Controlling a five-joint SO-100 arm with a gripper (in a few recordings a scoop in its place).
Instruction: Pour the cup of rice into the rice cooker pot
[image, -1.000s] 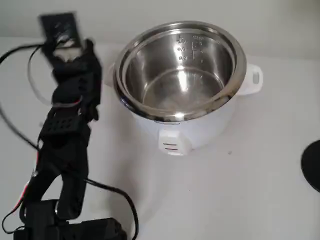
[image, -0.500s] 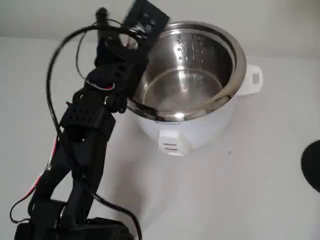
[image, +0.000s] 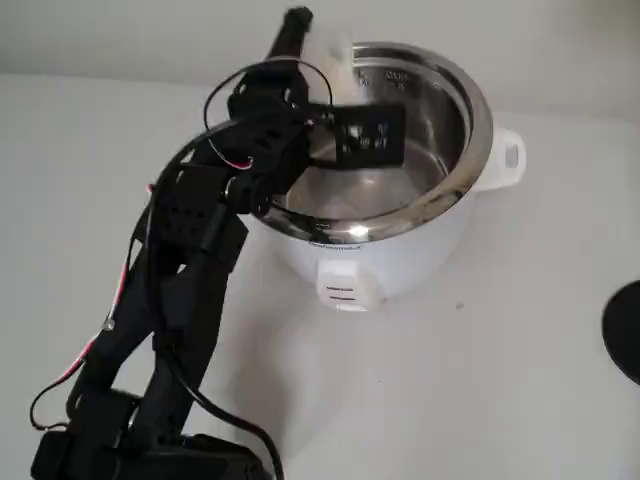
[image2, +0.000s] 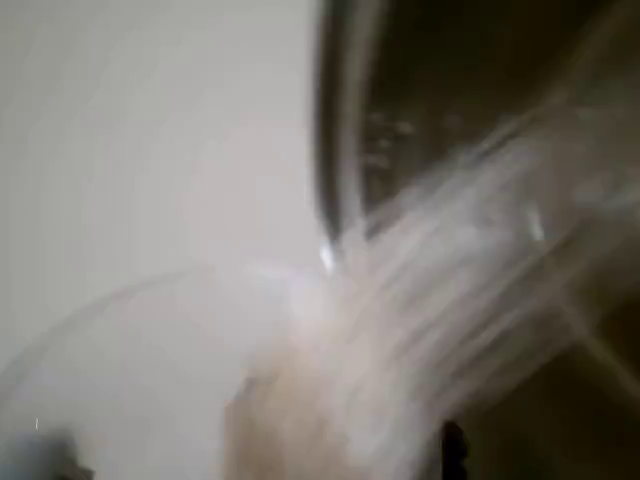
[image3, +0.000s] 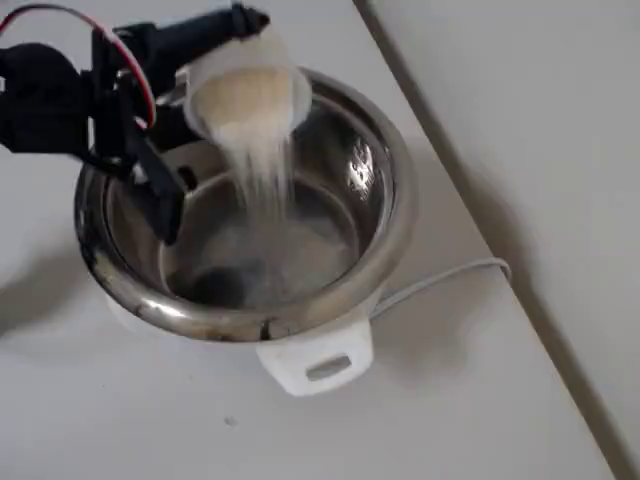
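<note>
Tilted cup (image3: 250, 90) streams rice (image3: 262, 165) into the steel rice cooker pot (image3: 385, 160).

The black arm rises from the near left of the overhead view and leans far and right, its wrist rolled over. The black two-finger gripper (image3: 215, 50) is closed around the small translucent whitish plastic cup (image3: 250, 90), holding it tipped on its side, mouth turned downward and right.
</note>
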